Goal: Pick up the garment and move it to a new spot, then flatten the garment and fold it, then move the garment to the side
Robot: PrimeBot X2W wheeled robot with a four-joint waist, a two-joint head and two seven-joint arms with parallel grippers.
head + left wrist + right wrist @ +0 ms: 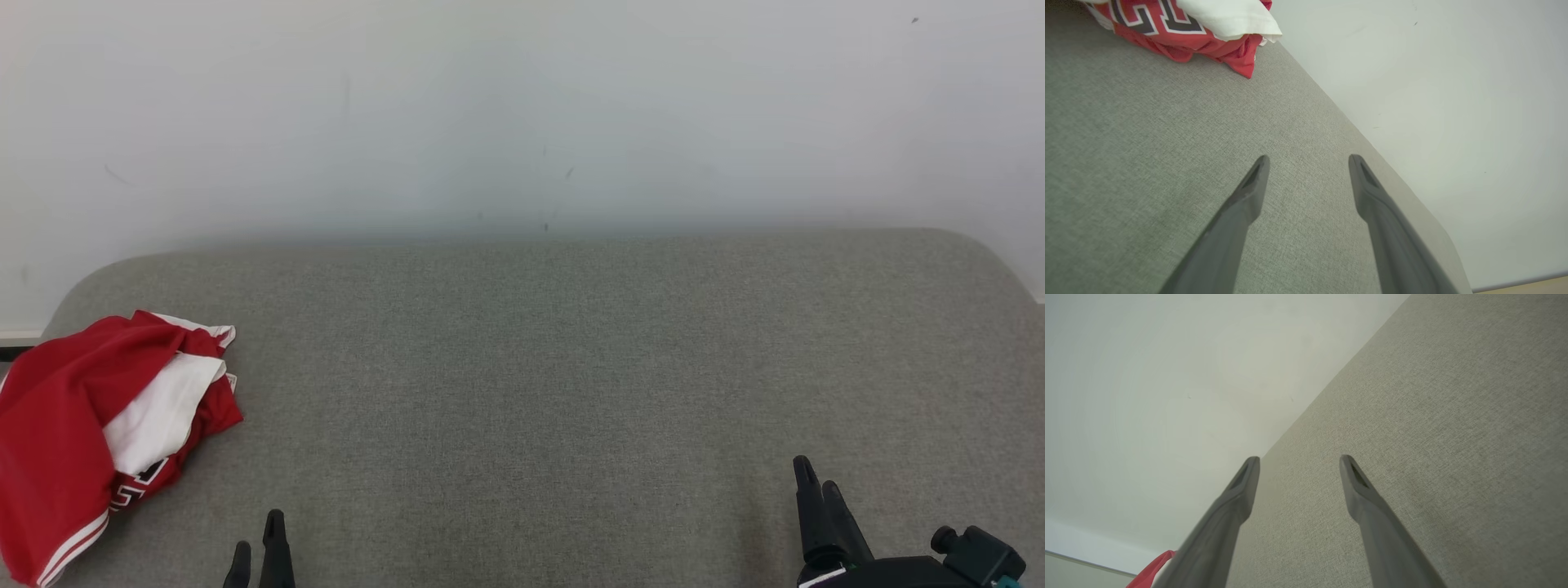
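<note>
Note the crumpled red-and-white jersey garment (73, 425) bunched at the left edge of the grey fabric-covered bench (531, 367), not yet lifted. Close by, at the near edge, see the dark left fingers (275, 539) spread apart and empty, probably readied for the first reach. Well apart at near right, find the dark right fingers (808, 498) likewise parted, holding nothing, likely parked clear until flattening.

Grey fabric surface (571, 392) against plain white wall (522, 106).
</note>
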